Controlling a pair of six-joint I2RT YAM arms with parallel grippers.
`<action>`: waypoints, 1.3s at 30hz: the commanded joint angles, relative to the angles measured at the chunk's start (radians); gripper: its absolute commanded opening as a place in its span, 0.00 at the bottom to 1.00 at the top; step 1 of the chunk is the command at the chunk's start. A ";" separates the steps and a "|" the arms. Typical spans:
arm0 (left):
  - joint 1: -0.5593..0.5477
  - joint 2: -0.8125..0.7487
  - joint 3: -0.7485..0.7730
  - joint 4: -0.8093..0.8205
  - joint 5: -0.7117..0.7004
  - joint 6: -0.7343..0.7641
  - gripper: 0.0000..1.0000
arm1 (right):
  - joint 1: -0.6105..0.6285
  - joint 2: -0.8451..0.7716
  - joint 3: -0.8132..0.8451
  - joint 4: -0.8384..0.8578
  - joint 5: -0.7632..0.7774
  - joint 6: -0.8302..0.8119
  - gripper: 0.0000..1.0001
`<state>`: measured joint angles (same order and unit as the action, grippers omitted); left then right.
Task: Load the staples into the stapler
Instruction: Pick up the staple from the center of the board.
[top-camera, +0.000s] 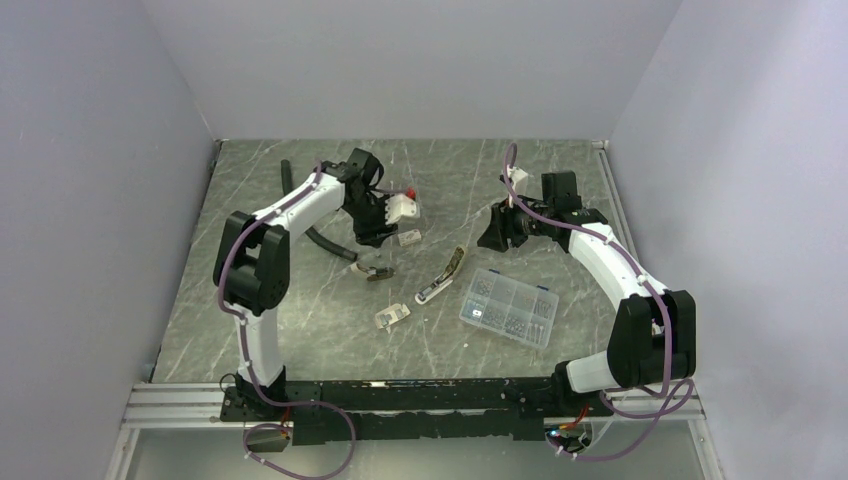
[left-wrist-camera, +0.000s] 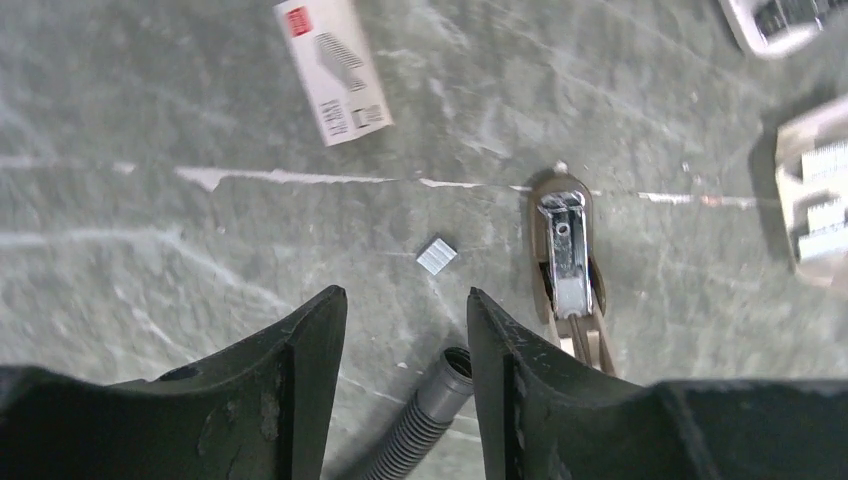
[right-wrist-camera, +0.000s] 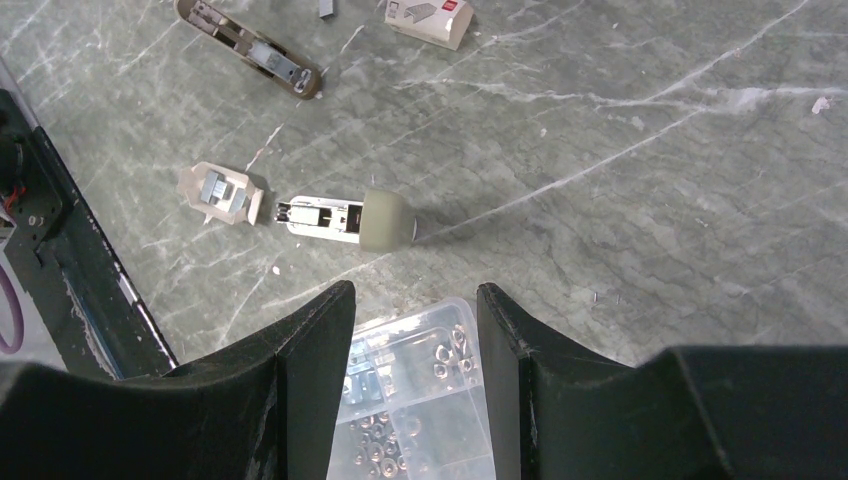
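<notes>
The olive-grey stapler (top-camera: 443, 275) lies mid-table with its rounded top arm over a white base. It also shows in the right wrist view (right-wrist-camera: 340, 218). A short strip of staples (left-wrist-camera: 436, 256) lies loose on the table just ahead of my left gripper (left-wrist-camera: 405, 295), which is open and empty above it. A white staple box (left-wrist-camera: 333, 68) with a red mark lies further off. My right gripper (right-wrist-camera: 415, 290) is open and empty, hovering over the clear compartment box (right-wrist-camera: 420, 390) and short of the stapler. Both grippers also show in the top view, left (top-camera: 372, 232) and right (top-camera: 495, 235).
A second, brown stapler (left-wrist-camera: 565, 260) lies open with its chrome channel showing, right of the loose strip. A tan tray of staples (top-camera: 392, 315) sits near the front. A grey ribbed hose (left-wrist-camera: 420, 420) lies under my left gripper. The clear box (top-camera: 508, 307) holds metal nuts.
</notes>
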<state>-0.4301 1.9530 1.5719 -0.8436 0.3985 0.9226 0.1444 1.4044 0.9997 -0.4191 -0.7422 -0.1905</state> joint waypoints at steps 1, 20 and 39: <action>0.004 0.037 0.037 -0.149 0.121 0.448 0.52 | -0.005 -0.010 0.043 0.005 -0.028 -0.012 0.52; 0.004 0.140 0.036 -0.166 0.064 0.730 0.44 | -0.006 -0.004 0.048 0.000 -0.036 -0.013 0.52; -0.015 0.181 0.020 -0.178 0.019 0.824 0.37 | -0.006 -0.002 0.047 -0.001 -0.044 -0.012 0.52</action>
<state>-0.4320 2.1090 1.5902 -0.9958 0.4160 1.6611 0.1444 1.4059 1.0035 -0.4221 -0.7467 -0.1909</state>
